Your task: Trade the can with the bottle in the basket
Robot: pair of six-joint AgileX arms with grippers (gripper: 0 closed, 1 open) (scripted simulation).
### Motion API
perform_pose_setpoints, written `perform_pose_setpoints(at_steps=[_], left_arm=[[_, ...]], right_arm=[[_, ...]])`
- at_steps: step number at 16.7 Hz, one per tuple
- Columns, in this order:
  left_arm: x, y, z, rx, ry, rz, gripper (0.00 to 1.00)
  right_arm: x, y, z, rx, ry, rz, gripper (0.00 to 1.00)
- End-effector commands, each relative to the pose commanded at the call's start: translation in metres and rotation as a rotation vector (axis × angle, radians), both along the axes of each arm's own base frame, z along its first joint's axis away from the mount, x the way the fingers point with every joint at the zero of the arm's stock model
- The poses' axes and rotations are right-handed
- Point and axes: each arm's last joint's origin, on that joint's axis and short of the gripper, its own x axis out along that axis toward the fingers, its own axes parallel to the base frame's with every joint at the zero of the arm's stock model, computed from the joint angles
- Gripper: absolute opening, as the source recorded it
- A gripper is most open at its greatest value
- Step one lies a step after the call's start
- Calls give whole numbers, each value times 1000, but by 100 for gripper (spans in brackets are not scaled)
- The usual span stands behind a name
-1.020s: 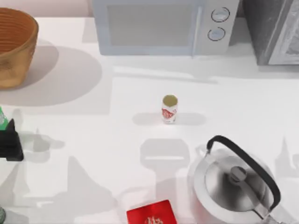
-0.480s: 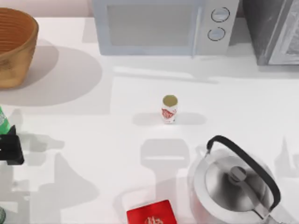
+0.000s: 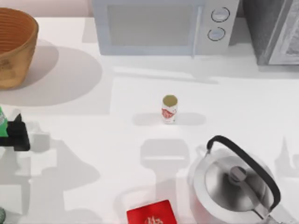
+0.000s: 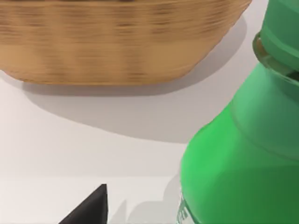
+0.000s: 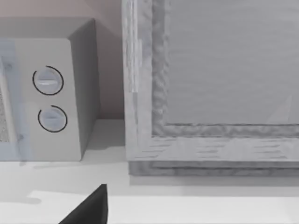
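The can [image 3: 169, 108], white with a red label and gold top, stands upright in the middle of the table. The green bottle [image 3: 2, 122] stands at the table's left edge, outside the basket [image 3: 14, 46], which sits at the back left. My left gripper [image 3: 16, 135] is right beside the bottle and open. In the left wrist view the bottle [image 4: 243, 140] looms close, off to one side of a dark fingertip [image 4: 88, 210], with the basket's wall [image 4: 117, 42] beyond. One fingertip [image 5: 88, 210] of my right gripper shows, well off centre, facing the back appliances.
A microwave [image 3: 163, 25] and a grey appliance [image 3: 275, 30] line the back edge. A metal kettle [image 3: 233, 182] with a black handle stands front right, and a flat red box [image 3: 152, 213] lies at the front edge. Bare white table surrounds the can.
My left gripper has shifted right and towards the back beside the bottle, and its shadow moved with it. The bottle has barely moved. The can is still.
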Motion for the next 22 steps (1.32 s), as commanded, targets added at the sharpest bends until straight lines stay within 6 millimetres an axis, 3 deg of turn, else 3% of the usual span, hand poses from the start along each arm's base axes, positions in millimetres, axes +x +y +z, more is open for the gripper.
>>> perform_pose_setpoints(at_steps=[5, 10, 22], left_arm=[[24, 3, -16, 0, 2, 0, 100], [25, 4, -18, 0, 2, 0, 100], [25, 4, -18, 0, 2, 0, 10]], right_arm=[[0, 0, 0, 0, 0, 0, 100], [0, 0, 0, 0, 0, 0, 100], [0, 0, 0, 0, 0, 0, 100]])
